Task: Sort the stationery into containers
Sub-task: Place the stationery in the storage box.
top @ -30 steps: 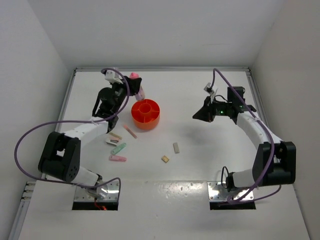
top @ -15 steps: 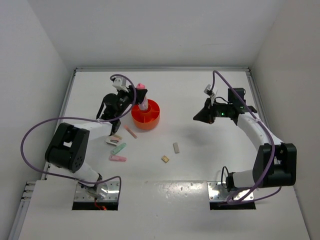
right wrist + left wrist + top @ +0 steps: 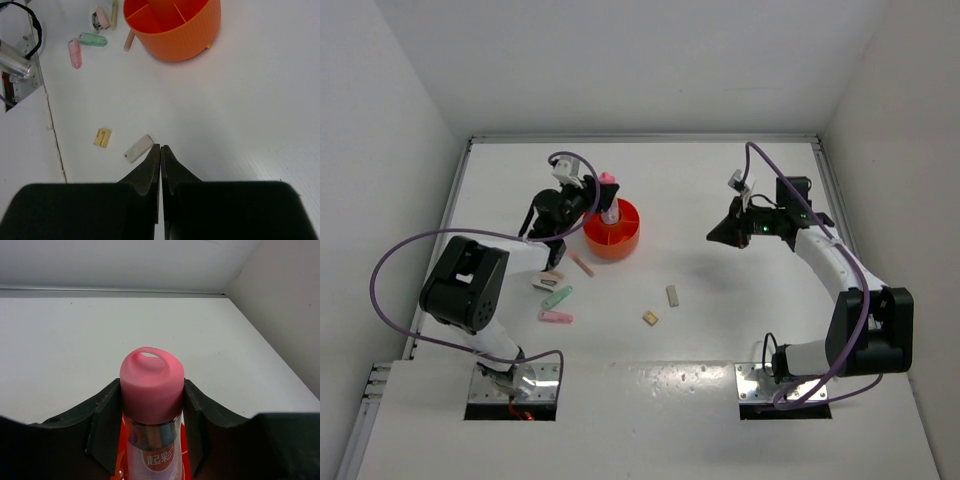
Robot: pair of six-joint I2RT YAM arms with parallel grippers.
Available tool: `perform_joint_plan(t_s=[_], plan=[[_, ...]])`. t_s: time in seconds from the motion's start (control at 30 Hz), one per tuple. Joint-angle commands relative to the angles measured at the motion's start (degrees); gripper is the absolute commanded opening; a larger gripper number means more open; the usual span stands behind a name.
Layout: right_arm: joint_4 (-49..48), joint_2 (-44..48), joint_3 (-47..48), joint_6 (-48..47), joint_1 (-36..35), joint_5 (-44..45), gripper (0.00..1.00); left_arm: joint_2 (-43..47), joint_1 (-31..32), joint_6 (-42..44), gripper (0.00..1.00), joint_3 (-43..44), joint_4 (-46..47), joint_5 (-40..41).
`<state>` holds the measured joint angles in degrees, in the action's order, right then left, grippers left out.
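Left fingers (image 3: 107, 425) clamp the pink capsule (image 3: 151, 385) over the orange tub (image 3: 611, 246); right fingers (image 3: 150, 170) pressed together, empty.

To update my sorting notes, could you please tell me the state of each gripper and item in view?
orange tub: upright, open-topped.
left gripper: shut on pink capsule.
pink capsule: upright, held over orange tub.
right gripper: shut, empty.
mint stick: lying flat, outside orange tub.
beige blocks: lying flat, outside orange tub.
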<state>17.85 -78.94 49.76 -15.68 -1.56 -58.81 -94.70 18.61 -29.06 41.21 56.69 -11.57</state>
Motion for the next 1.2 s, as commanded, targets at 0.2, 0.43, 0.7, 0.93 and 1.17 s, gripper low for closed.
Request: perform_joint_plan(t_s=[0.2, 0.43, 0.7, 0.93, 1.17], plan=[[-3.08, 1.42, -0.19, -2.07, 0.68, -3.07, 0.0, 0.82, 1.16, 1.9, 0.3, 0.81, 0.19, 0.15], [-3.08, 1.42, -0.19, -2.07, 0.68, -3.07, 0.0, 5.3, 1.69, 2.52, 0.41, -0.25, -3.77, 2.25], [-3.08, 1.42, -0.19, -1.54, 1.21, -3.6, 0.0, 8.82, 2.22, 2.52, 0.47, -1.92, -6.49, 2.78], [-3.08, 1.94, -0.19, -1.54, 1.21, -4.12, 0.0, 8.83, 3.88, 3.57, 0.5, -3.06, -7.12, 4.88], [-3.08, 1.94, -0.19, -1.54, 1.21, -4.65, 0.01, 4.35, 5.73, 4.71, 0.45, -4.21, 1.22, 7.0]])
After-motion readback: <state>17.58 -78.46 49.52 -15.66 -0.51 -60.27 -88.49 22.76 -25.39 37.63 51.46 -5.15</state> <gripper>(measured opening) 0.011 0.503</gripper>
